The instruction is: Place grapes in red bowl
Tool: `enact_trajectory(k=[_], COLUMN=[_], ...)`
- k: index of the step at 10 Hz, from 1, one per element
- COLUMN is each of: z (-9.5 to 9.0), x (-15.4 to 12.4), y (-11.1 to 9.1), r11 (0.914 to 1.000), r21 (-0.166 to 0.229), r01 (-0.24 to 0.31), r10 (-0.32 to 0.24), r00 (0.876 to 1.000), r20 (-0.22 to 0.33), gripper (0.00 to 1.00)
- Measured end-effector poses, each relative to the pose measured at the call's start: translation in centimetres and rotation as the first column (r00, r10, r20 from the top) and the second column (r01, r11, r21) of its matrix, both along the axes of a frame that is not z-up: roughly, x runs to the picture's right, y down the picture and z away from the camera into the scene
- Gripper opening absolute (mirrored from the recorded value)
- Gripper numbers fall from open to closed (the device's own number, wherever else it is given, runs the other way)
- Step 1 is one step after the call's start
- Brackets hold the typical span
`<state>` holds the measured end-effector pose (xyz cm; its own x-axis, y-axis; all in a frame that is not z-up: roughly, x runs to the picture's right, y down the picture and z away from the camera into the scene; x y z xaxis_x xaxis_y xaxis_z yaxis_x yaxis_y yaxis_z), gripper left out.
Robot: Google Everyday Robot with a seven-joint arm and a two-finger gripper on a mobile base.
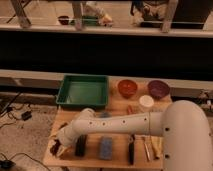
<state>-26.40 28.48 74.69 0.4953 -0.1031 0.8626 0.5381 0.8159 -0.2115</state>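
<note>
Camera view: end effector (61, 144) down at grapes (55, 148), just left of black block (80, 145); grip state can't tell. Prob grasp step; next lift & carry to red bowl (127, 88), well behind-right of block

We find no writing, label, brand, number or sign that can be read on anything here. The gripper (60, 144) is low at the front left corner of the tabletop (117, 150), just left of the black block (80, 145) and down at the grapes (53, 149). We can read no marking on it either.
</note>
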Motion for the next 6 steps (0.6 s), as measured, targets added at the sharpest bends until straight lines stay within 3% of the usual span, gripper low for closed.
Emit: enact_trajectory(k=[4, 6], z=[0.10, -0.09], x=[0.49, 0.57], y=[-0.44, -0.50], r11=[0.9997, 0.9994], r21=[0.024, 0.033], r01=[-0.005, 0.001], r10=[0.005, 0.000], r00=[1.000, 0.999], r20=[-0.029, -0.033], gripper=[0.05, 0.00])
